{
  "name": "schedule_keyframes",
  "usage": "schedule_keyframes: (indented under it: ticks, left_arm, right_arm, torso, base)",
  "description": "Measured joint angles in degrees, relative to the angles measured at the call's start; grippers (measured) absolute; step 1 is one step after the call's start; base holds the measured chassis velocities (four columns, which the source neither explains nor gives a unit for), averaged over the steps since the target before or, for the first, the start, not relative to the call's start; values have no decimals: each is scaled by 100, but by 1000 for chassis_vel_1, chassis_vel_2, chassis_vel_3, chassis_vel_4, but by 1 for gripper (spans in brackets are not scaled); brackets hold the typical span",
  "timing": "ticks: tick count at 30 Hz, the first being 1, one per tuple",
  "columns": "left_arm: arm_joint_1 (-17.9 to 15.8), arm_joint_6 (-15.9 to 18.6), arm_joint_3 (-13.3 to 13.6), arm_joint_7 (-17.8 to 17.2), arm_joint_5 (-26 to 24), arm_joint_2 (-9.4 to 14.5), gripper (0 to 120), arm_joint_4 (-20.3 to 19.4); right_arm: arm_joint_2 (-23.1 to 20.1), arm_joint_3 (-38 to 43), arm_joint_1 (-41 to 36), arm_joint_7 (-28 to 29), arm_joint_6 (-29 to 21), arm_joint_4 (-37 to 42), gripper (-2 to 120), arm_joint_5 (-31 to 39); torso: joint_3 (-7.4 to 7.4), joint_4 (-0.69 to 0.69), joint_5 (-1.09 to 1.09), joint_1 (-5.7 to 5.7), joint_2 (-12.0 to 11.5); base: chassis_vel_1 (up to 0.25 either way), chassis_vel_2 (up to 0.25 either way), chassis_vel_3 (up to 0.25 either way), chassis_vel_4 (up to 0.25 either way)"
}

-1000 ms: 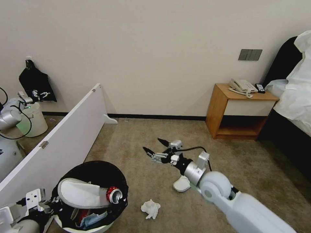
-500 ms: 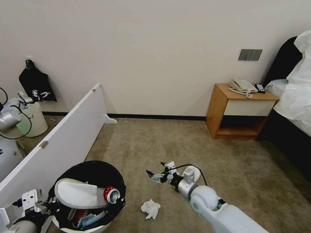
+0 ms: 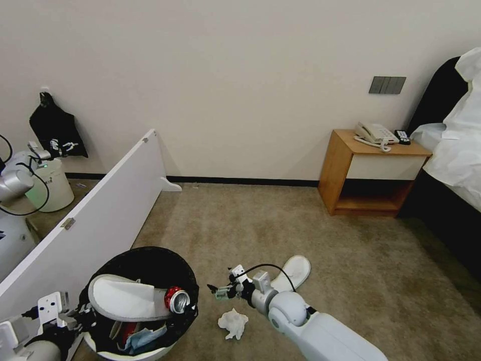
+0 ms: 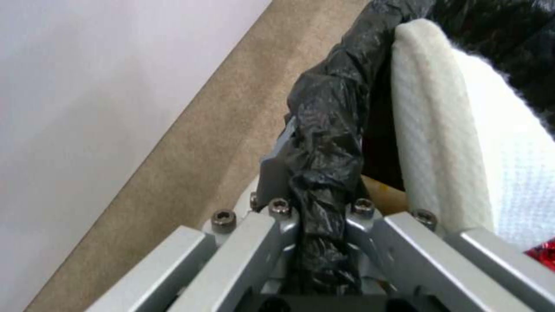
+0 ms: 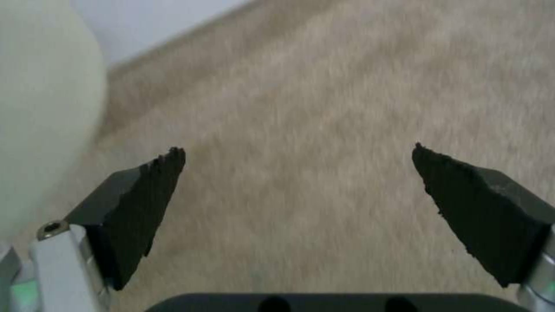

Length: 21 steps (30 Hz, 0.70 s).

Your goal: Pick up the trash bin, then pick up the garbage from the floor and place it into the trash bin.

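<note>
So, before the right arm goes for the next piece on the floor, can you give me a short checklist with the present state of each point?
1. Left gripper shut on the trash bin rim and liner: ok.
2. Right gripper open, nothing between its fingers: ok.
3. Tissue on the carpet, free to grasp, just below the right gripper in the head view: ok.
4. Slipper on the floor beside the right arm, not yet collected: not ok.
5. Room left in the bin: a slipper and a red can lie near the rim: cannot tell.
</note>
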Motion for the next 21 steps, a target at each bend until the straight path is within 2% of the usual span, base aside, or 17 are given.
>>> schedule_keyframes:
  ticks: [9,21]
  left_arm:
    - [-8,0,10,0,-7,14,2,-12]
    - [14,3,-26,0,-31,30,2,-13]
  right_arm:
    - [18,-14,-103,-27,-38,-342,100,-104]
    - [-62,-167,-161,-132,-74,-403,100,-183]
  torso:
    - [0,-1,0,0,0]
    - [0,0,0,0,0]
  base:
    - [0,0,0,0]
    - [0,0,0,0]
